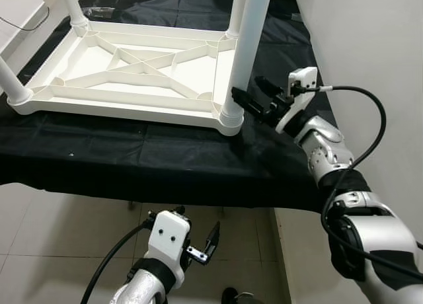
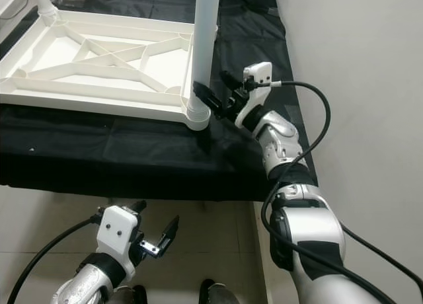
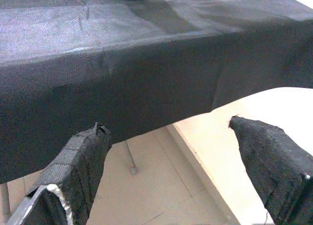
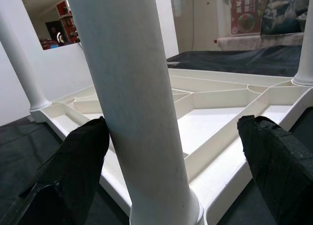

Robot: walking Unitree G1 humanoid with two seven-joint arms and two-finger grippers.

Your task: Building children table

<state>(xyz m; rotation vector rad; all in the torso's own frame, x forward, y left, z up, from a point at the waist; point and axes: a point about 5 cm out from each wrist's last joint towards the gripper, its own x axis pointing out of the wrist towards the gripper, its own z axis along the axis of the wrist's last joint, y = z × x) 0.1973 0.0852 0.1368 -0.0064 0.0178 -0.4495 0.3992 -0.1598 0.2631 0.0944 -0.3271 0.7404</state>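
Head views: the upturned tabletop [image 1: 125,69] lies on the black-draped counter [image 1: 165,158]; its near-right leg [image 1: 248,46] stands vertical at ten o'clock from the right hand [image 1: 254,96]. Right wrist view: fingers released, straddling that leg. Left hand [image 1: 198,241], released, hangs below the counter.

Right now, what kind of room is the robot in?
Probably a home room used as a work spot. A white children's table lies upside down on a workbench covered with a black cloth, beside a plain white wall over a pale tiled floor. The right gripper is at one table leg.
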